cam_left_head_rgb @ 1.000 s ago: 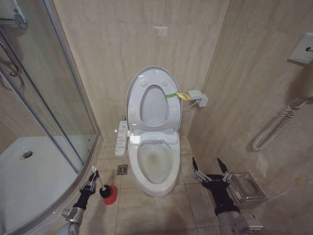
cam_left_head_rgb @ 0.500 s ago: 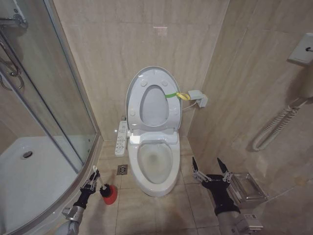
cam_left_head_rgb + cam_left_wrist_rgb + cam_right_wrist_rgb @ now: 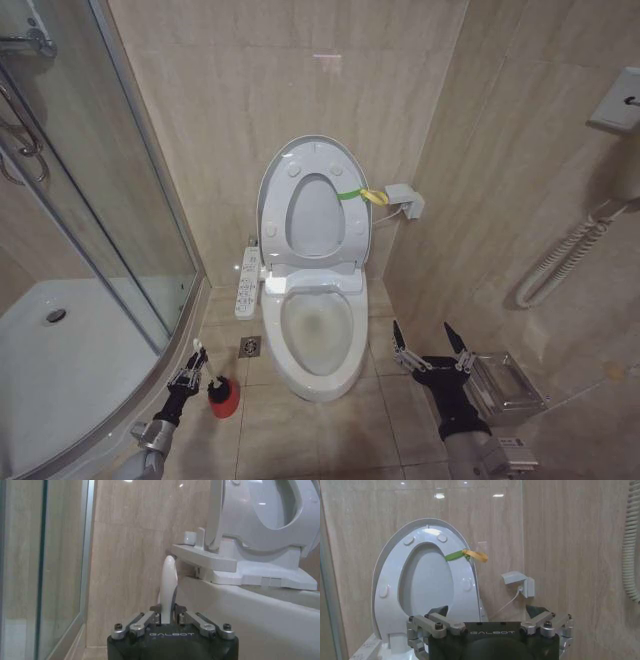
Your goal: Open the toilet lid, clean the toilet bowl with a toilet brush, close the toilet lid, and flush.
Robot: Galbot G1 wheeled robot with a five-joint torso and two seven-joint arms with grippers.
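Toilet brush (image 3: 205,368), slim white stick handle, dark bristle head: light, stiff, smooth plastic; hold mid-handle. Left claw (image 3: 167,615) pinching handle. Right claw (image 3: 431,346) spread, idle nr bowl.

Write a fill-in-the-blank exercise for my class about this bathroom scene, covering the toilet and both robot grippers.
1. The large white glossy oval toilet lid stands ____ against the wall.
2. The left gripper is shut on the slim white handle of the toilet ____.
3. The right gripper, beside the white ceramic toilet bowl, has its fingers ____.
4. The brush's dark head sits in a small round ____ holder cup.

Missing words: raised; brush; open; red
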